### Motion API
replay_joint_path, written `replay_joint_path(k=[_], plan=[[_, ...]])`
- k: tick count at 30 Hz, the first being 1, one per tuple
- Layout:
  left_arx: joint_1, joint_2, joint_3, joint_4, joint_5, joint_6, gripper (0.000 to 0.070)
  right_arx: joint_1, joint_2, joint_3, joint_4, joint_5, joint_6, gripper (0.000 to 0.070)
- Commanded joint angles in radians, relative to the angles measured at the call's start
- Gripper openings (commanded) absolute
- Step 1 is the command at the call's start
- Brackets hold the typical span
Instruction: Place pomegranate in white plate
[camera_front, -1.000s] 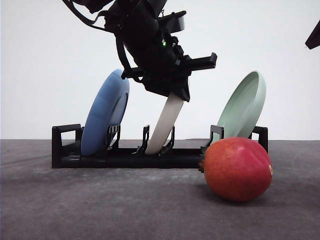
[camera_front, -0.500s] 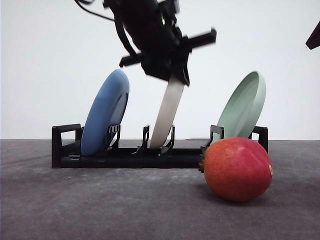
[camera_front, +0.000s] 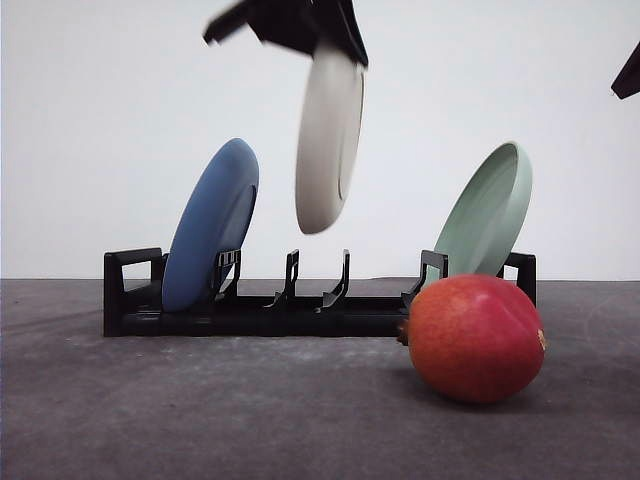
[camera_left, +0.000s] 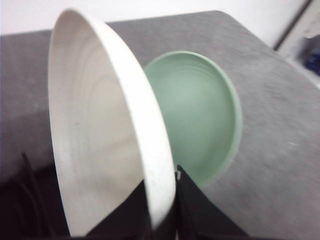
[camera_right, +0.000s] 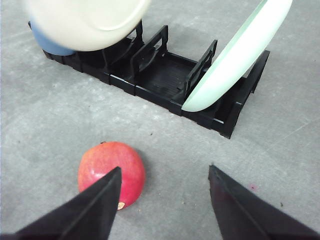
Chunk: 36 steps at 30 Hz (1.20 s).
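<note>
The white plate (camera_front: 328, 140) hangs edge-on in the air above the rack's middle slot, blurred by motion. My left gripper (camera_front: 335, 38) is shut on its upper rim; in the left wrist view the fingers (camera_left: 200, 215) pinch the plate's edge (camera_left: 155, 165). The pomegranate (camera_front: 475, 338), red and round, lies on the grey table in front of the rack's right end. My right gripper (camera_right: 165, 200) hovers open above the table, and the pomegranate (camera_right: 112, 172) lies just beyond one of its fingers (camera_right: 90, 210), untouched.
A black plate rack (camera_front: 250, 312) stands across the table. A blue plate (camera_front: 210, 225) leans in its left slot and a pale green plate (camera_front: 487, 212) in its right slot. A corner of the right arm (camera_front: 628, 72) shows at the upper right.
The left gripper has risen and pulled the white plate up out of the rack's middle slot. The pomegranate, the other plates and the right arm have stayed put.
</note>
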Motion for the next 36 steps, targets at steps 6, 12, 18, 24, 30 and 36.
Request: replay_joint_path(k=[6,12,18,24,30,36], plan=[[-0.050,-0.159,-0.032,-0.101,0.006,-0.021,0.0003,0.005,0.003,0.014,0.006,0.000,-0.004,0.0348],[-0.092,-0.328,-0.198,-0.107,-0.009,0.018,0.0003,0.005,0.003,0.014,0.006,0.000,-0.004,0.0348],[-0.142,-0.463,-0.378,-0.118,-0.026,0.100,0.0003,0.005,0.003,0.014,0.006,0.000,-0.004,0.0348],[-0.203,-0.474,-0.421,-0.261,-0.129,0.310,0.0003,0.005,0.003,0.014,-0.004,0.000,-0.004,0.0348],[-0.257,-0.384,-0.421,-0.296,-0.174,0.535,0.0003,0.005,0.003,0.014,-0.004,0.000,-0.005,0.0348],[-0.306,-0.222,-0.421,-0.283,-0.287,0.637,0.0003,0.005,0.003,0.014,-0.004,0.000,-0.005,0.0348]])
